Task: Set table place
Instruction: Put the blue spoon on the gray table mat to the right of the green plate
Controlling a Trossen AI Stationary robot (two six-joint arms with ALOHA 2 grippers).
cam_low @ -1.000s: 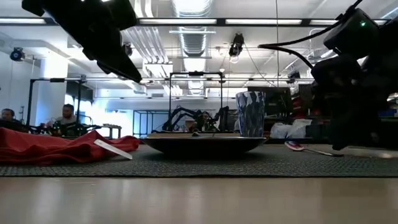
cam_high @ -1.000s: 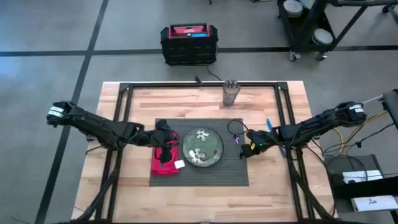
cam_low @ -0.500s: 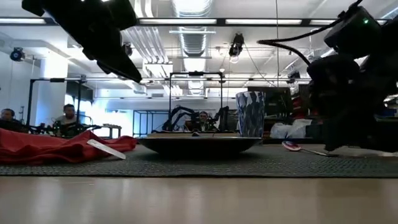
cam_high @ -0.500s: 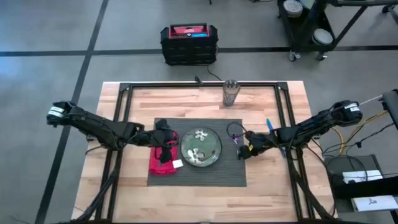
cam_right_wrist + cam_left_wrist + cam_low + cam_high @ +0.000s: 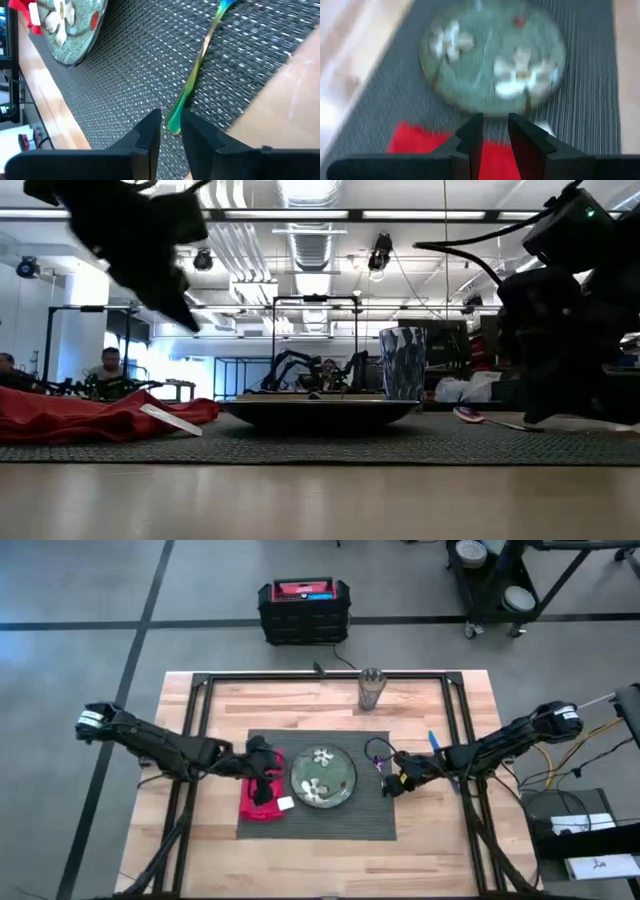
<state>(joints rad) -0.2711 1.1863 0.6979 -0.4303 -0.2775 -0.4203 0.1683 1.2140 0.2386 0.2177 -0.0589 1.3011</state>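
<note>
Overhead, both grippers (image 5: 262, 762) (image 5: 398, 780) hang nearly closed, empty, above the placemat (image 5: 370, 820) on the table (image 5: 420, 710)

So in the last sec the placemat (image 5: 345, 815) slid a bit toward my left side, taking the plate (image 5: 322, 778) and napkin (image 5: 260, 797) along w/ it. My right gripper (image 5: 393, 783) tracked w/ that shift, ending slightly further in over the mat's right edge. My left gripper (image 5: 263, 754) pulled back a little, away from the plate; in the low view that arm sits further left and a touch lower than before.
</note>
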